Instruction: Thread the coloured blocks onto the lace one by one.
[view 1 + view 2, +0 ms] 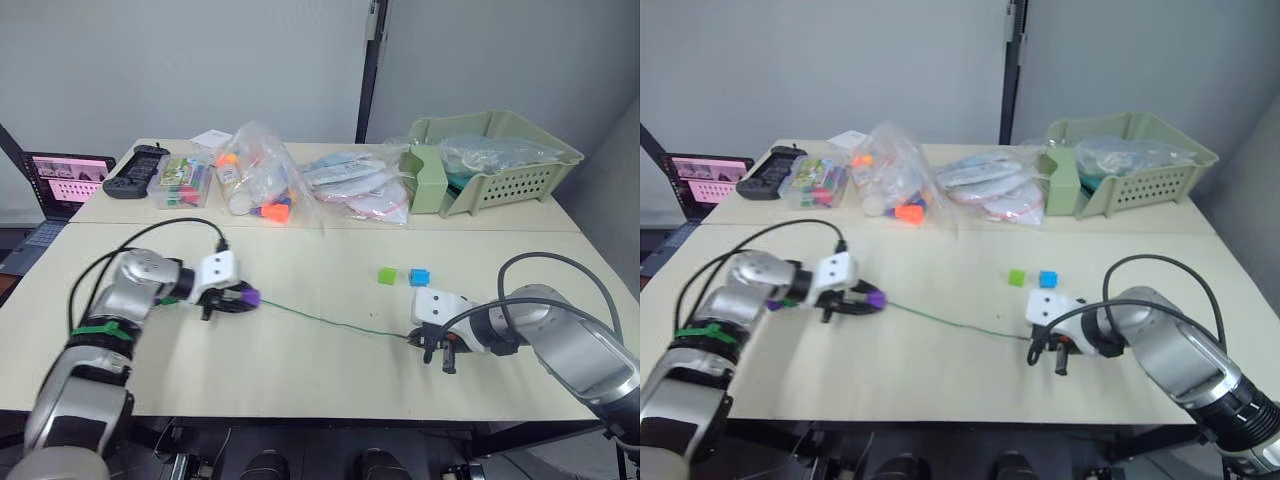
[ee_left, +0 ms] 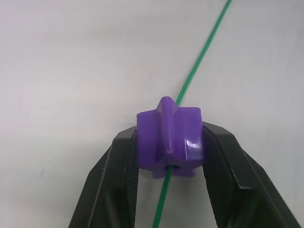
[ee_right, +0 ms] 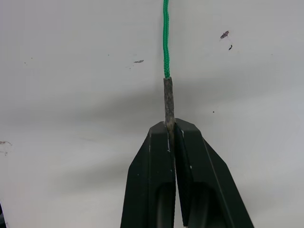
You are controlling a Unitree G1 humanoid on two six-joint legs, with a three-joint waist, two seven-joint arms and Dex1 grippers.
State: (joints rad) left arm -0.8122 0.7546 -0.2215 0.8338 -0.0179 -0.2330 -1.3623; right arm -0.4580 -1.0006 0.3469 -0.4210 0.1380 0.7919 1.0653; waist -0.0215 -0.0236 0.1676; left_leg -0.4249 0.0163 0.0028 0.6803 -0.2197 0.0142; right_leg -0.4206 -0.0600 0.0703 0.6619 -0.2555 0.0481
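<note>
Both sets of jaws are clamped tight: the left gripper squeezes a purple block between its two black fingers, and the right gripper pinches the stiff grey tip of the lace, fingers pressed together with barely a sliver between them. That lace runs straight through the purple block's hole and out the near side, where it's cut off at the edge of the left wrist view, so the knotted end can't be made out. From the head camera the green cord stretches thin across the table between the two grippers and is hard to follow near the right one. A light green block and a blue block sit side by side, just beyond the right gripper. Further back lie clear bags of toys and a pale green basket.
</note>
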